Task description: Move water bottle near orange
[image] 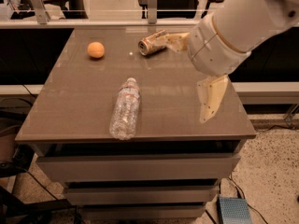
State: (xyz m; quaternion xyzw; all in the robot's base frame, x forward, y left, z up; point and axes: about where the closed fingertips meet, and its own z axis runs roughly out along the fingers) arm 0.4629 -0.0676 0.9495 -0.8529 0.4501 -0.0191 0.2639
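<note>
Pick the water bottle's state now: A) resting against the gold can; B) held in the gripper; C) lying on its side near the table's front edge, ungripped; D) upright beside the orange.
C: the water bottle lies on its side on the table, apart from the orange and can, while the gripper hangs open to its right, holding nothing.
</note>
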